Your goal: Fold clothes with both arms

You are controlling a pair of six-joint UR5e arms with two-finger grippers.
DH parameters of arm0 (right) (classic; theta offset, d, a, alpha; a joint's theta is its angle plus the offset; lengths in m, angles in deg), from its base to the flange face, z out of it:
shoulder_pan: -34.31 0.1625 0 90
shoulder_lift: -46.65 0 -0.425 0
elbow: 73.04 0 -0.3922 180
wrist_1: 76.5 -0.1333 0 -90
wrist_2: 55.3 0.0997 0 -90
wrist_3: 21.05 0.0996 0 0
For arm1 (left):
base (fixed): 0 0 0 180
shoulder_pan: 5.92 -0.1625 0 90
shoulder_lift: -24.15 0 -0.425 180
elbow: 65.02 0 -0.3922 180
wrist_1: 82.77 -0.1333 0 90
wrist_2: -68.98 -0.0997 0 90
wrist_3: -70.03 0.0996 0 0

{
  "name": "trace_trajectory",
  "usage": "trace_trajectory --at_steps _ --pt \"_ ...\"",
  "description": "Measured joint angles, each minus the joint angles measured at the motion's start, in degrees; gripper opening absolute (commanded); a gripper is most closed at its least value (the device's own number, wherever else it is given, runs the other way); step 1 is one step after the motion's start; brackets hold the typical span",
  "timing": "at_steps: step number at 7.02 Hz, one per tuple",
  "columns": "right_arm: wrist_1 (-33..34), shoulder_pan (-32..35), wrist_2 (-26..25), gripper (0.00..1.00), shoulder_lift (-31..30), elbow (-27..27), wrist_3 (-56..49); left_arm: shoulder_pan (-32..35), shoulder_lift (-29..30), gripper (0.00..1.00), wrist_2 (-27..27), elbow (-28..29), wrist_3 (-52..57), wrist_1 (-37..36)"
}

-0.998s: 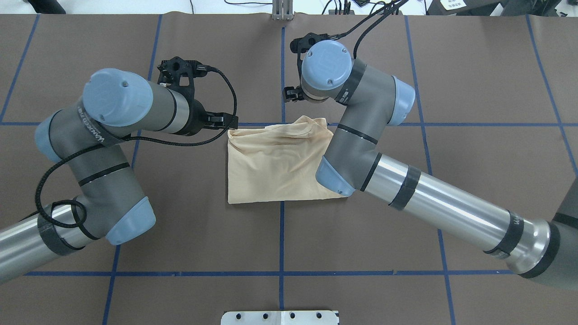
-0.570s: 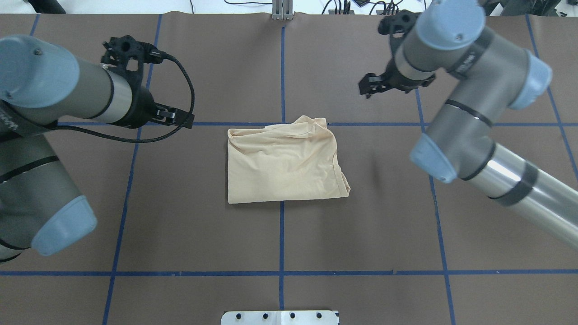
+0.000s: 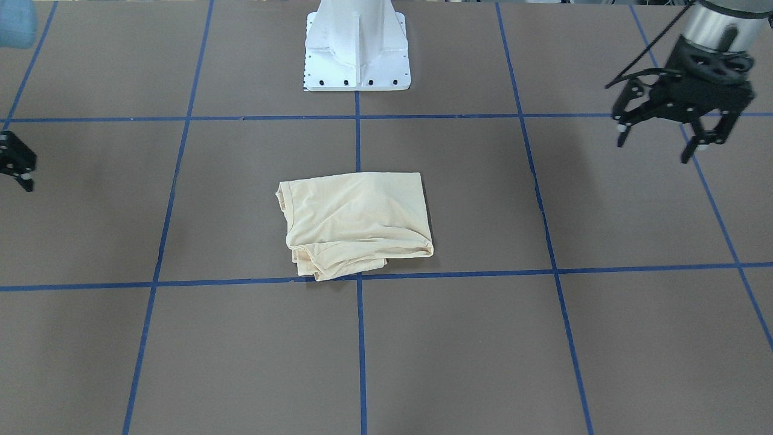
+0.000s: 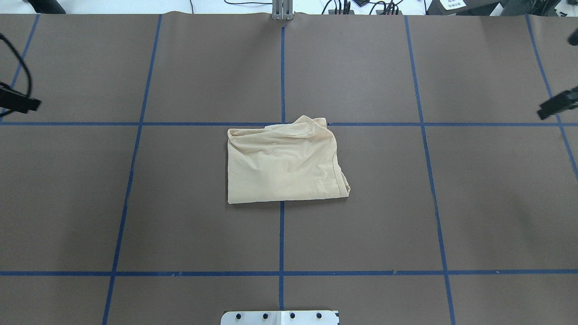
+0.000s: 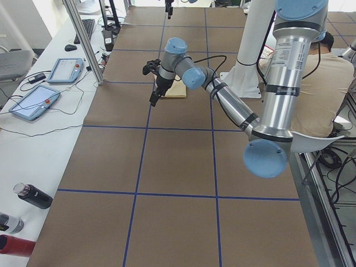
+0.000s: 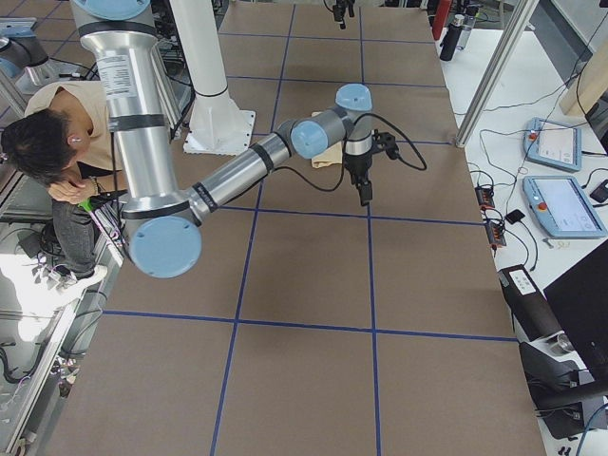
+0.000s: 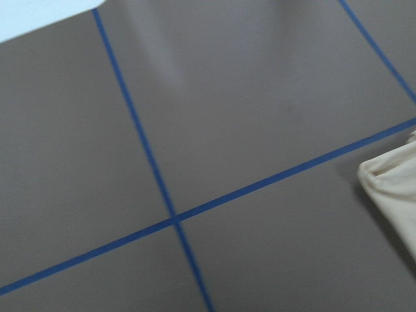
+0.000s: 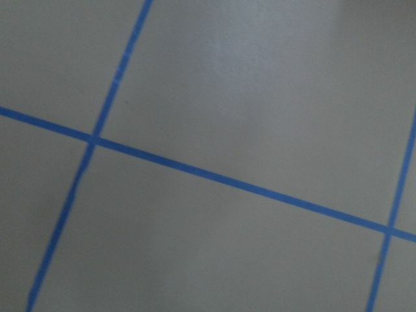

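T-shirt (image 4: pixel 282 167) is lying folded in a rough rectangle mid-table (image 4: pixel 180 216). Its far edge is touching a blue tape line (image 4: pixel 384 123), and layers are bunching unevenly along one side. The left gripper (image 3: pixel 661 142) is hovering near its table end, fingers spread, gripping nothing. The right gripper (image 3: pixel 15 163) is sitting at the opposite edge, mostly cropped, its claw open. Brown surface is showing all round the shirt, both grippers well apart from it.

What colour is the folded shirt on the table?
The shirt is pale cream-yellow, no print showing; clearest in the overhead view.
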Motion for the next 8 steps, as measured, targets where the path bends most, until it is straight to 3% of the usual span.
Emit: trace_trajectory --at_steps 2,4,8 --pt "0.0 11.5 3.8 1.00 -7.7 -6.5 -14.4 10.8 -5.3 1.00 3.7 4.9 12.5 -0.1" --pt "0.3 17.8 4.5 1.00 -10.9 -11.0 -20.0 17.5 -7.8 1.00 6.8 12.5 16.5 -0.1" --pt "-0.1 18.2 11.5 1.00 -10.5 -11.1 -16.7 20.0 -9.1 1.00 11.6 17.5 16.6 -2.8"
